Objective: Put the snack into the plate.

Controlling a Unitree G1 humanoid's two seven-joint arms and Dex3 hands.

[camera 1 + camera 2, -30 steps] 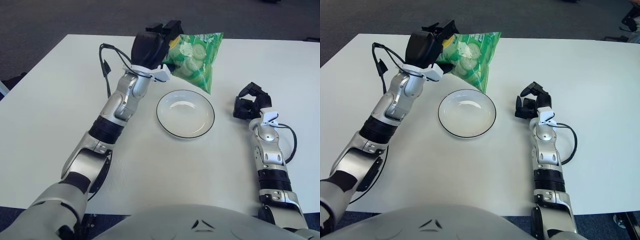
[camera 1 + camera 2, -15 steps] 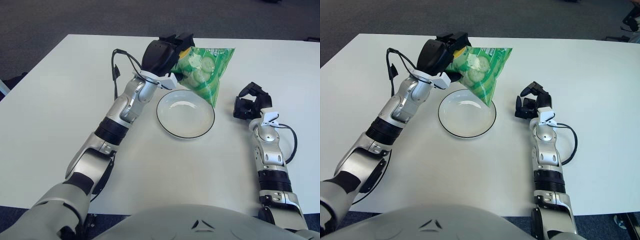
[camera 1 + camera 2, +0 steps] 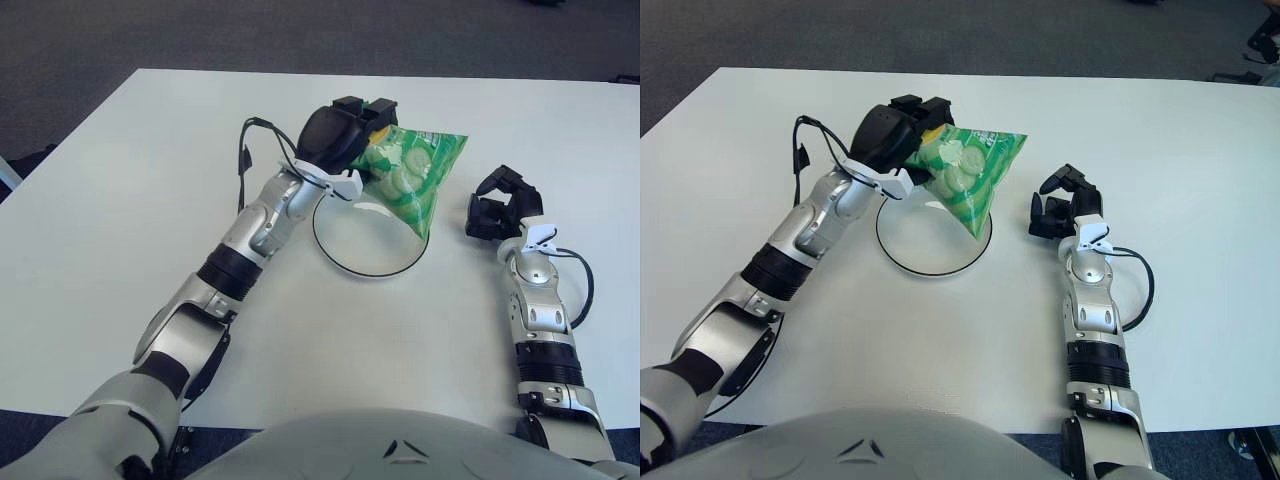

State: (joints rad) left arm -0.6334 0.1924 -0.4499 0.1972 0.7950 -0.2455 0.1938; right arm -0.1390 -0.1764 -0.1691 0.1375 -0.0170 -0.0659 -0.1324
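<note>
Left hand (image 3: 345, 135) clamps the green snack bag (image 3: 410, 175) over the plate (image 3: 345, 262)

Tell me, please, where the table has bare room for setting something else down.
Bare table lies left of the left hand, and along the near edge between both forearms. It is crowded in the middle: the snack bag hangs over the plate, with the right hand just beside.

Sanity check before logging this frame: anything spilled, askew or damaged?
Nothing stands out. The left hand holds the snack bag tilted above the plate; the bag looks intact and nothing is spilled. The right hand shows right of the plate.
</note>
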